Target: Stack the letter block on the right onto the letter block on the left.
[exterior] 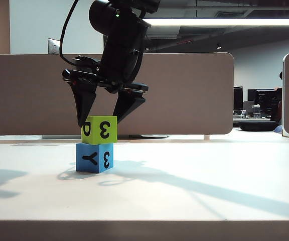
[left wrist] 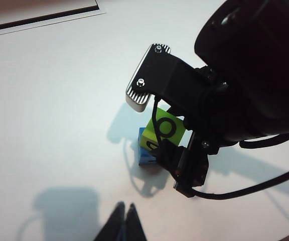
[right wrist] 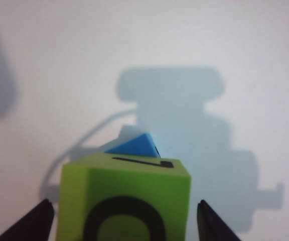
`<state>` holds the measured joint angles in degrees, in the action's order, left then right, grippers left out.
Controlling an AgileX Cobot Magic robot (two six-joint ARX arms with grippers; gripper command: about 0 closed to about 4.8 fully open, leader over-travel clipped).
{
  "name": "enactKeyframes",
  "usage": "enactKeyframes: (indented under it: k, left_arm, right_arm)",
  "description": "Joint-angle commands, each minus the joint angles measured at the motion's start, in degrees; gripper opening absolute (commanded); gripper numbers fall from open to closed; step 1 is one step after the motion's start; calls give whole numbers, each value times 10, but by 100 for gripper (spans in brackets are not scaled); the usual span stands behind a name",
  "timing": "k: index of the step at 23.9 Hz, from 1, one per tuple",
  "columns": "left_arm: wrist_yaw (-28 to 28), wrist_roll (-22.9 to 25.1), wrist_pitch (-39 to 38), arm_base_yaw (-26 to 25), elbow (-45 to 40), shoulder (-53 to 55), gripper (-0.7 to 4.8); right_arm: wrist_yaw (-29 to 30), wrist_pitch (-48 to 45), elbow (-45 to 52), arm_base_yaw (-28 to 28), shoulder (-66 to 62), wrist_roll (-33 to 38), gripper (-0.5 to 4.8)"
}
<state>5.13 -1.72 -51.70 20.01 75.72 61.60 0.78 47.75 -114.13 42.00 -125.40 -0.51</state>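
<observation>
The green block (exterior: 100, 130) sits on the blue block (exterior: 95, 157), turned a little askew, on the white table (exterior: 194, 170). The right gripper (exterior: 100, 118) straddles the green block from above, fingers spread, a gap visible on each side in the right wrist view; the left fingertip looks very close to the block in the exterior view. The left gripper (left wrist: 124, 221) hovers high above the table, pressed together. A beige partition (exterior: 184, 95) stands behind; the right arm partly blocks the stack from the left wrist view.

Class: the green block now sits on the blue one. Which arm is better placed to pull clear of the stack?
Right: the right gripper straddles the green block on the blue block, open. The left gripper sits shut, apart.
</observation>
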Motion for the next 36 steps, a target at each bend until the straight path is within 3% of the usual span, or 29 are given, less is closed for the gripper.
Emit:
enactKeyframes:
  k: [1,6,10,14,15,17,20,21,22,26,28,31,36]
  left_arm:
    - [0,3,3,1,2,-2,-6]
    - [0,2,3,1,2,-2,-6]
    - [0,7,13,1,2,-2,-6]
    - [0,64,26,1,2,-5,-6]
    - [1,73,26,1,2,-6,-6]
    - [0,66,32,1,2,-5,-6]
    - [0,50,48,1,2,-5,-6]
    - [0,44,53,1,2,-5,-6]
    - [0,42,56,1,2,-5,-6]
    - [0,42,55,2,1,-8,-6]
    - [0,43,54,9,-3,-17,-6]
    - [-1,43,56,22,-12,-40,-6]
    - [-13,29,73,29,-76,-136,-6]
  right_arm:
    - [6,-6,-3,0,4,-1,393]
    - [9,8,-4,0,14,7,436]
    - [9,4,-4,-6,77,6,437]
    - [7,21,-4,-20,142,5,436]
    - [5,43,-4,-26,170,5,424]
    - [3,85,-3,-36,215,5,344]
    - [2,125,-3,-52,259,5,127]
    - [2,140,-3,-58,275,5,72]
    - [1,153,-3,-63,286,5,51]
    - [-60,197,1,-76,338,26,39]
    - [-109,194,20,-76,378,31,31]
    - [-131,172,76,-76,452,33,30]
    - [-149,92,291,-76,664,42,30]
